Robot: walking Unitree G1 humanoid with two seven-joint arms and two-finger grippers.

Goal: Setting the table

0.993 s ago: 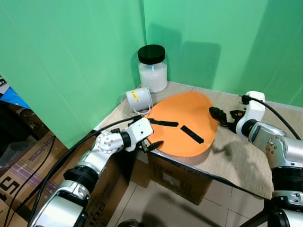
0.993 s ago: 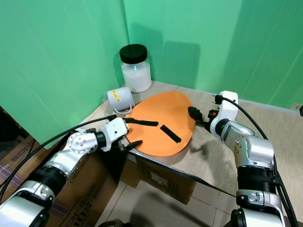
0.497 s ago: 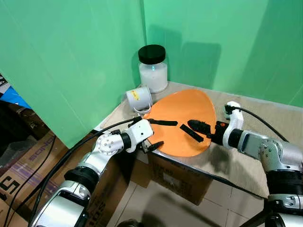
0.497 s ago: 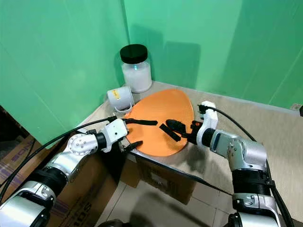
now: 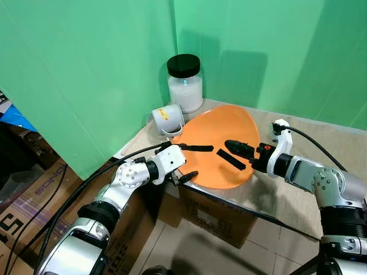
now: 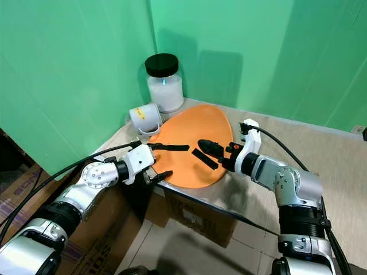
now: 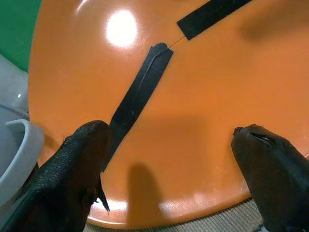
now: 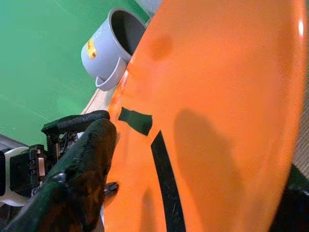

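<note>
An orange plate (image 5: 215, 137) with two black tape strips lies at the table's left corner, its right side raised off the cloth. My right gripper (image 5: 241, 150) is open and straddles the plate's right rim, with one black finger (image 5: 236, 146) above the plate and the other hidden under it. At the plate's near-left rim my left gripper (image 5: 182, 161) stands open, its fingers (image 7: 82, 169) spread wide over the orange surface. A grey cup (image 5: 167, 118) lies on its side, touching the plate's far-left rim.
A glass jar (image 5: 184, 83) with a black lid and white contents stands in the back corner. Beige cloth covers the table (image 5: 298, 195). Green screens close off the left and back. Cardboard boxes (image 5: 221, 220) sit under the table edge.
My right gripper has moved left from the plate's right edge, one finger sliding over the plate. The plate shifted slightly left and its right side lifted. The left gripper stayed put.
</note>
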